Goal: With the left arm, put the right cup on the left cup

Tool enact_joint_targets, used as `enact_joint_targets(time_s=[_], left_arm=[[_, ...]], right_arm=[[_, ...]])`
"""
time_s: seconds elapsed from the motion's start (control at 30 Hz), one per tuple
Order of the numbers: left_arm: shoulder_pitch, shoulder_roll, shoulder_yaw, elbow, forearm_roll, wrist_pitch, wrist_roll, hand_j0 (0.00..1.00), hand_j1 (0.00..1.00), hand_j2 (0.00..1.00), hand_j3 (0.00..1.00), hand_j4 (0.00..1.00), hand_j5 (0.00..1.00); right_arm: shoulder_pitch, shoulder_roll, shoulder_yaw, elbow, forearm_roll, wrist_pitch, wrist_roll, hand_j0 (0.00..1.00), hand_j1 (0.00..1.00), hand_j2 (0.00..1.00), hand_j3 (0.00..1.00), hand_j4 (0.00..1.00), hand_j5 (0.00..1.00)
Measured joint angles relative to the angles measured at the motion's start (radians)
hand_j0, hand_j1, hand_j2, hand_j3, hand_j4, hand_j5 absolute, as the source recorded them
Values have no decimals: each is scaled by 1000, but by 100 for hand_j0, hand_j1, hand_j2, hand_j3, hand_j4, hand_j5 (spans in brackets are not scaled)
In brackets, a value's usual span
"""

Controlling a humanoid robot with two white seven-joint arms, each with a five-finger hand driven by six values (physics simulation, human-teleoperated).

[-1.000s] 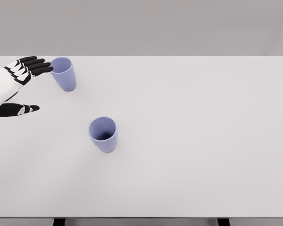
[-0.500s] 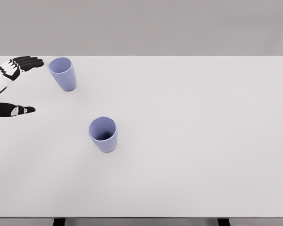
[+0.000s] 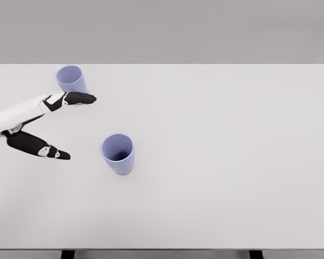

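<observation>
My left hand (image 3: 35, 121) has swung in from the table's (image 3: 232, 162) left edge, fingers spread and empty, aimed at the right cup (image 3: 118, 154). That cup stands upright left of centre; the left cup (image 3: 72, 83) sits near the far-left corner, so I judge the grasp is next.

Two matching lavender cups stand upright, mouths open. The left cup (image 3: 71, 82) sits near the far left edge (its lower wall partly hidden). The right cup (image 3: 118, 154) stands nearer, well apart from it.
</observation>
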Motion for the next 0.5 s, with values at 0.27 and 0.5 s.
enact_joint_targets(time_s=[0.27,0.5], left_arm=[[31,-57,-20,-1,140,80,-37,100,100,100,100,100,100],[63,-109,-27,-1,176,158,-40,100,100,100,100,100,100]], right_arm=[[0,0,0,0,0,0,0,100,100,100,100,100,100],[0,0,0,0,0,0,0,100,100,100,100,100,100]])
